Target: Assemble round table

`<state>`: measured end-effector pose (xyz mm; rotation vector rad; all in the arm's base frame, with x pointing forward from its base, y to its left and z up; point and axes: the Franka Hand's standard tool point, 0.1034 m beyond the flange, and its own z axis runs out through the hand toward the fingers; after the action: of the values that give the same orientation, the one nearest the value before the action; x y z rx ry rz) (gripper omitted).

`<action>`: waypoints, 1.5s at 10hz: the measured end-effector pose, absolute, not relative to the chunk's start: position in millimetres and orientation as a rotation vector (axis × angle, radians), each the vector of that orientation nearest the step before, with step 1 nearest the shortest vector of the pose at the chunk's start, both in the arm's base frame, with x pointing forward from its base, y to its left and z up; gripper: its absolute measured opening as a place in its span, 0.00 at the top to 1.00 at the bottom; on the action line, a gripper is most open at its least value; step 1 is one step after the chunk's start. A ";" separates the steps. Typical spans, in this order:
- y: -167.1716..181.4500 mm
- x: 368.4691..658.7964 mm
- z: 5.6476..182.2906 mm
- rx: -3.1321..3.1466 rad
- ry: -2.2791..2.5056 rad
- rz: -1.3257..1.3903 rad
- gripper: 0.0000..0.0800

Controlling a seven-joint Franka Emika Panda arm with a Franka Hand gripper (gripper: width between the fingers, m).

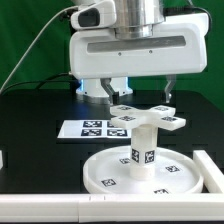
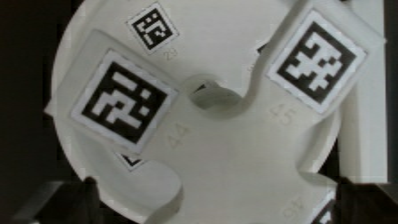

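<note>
On the black bench (image 1: 30, 110) the round tabletop disc (image 1: 150, 180) lies flat with its rim up, and the short leg (image 1: 142, 140) stands upright on its hub, tags on its side. A cross-shaped base piece (image 1: 148, 120) with tags sits on top of the leg. The pincer (image 1: 142, 97) hangs just above it; whether it grips the base piece I cannot tell. In the wrist view the base piece (image 2: 214, 95) fills the frame. The marker board (image 1: 85, 128) lies behind

Large white rimmed disc (image 1: 143, 175) flat on the table, tagged cylindrical leg (image 1: 141, 140) upright at its hub, cross-shaped base piece (image 1: 146, 119) on top.
</note>
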<state>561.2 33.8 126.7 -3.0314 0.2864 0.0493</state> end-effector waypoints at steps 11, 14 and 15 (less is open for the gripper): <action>41.8 567.5 117.2 -3.068 0.084 0.007 0.19; 47.4 566.6 116.9 -3.075 0.042 0.009 0.19; 47.4 566.5 116.8 -3.076 0.042 0.010 0.19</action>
<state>566.5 47.4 116.8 -3.0755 0.0416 0.0097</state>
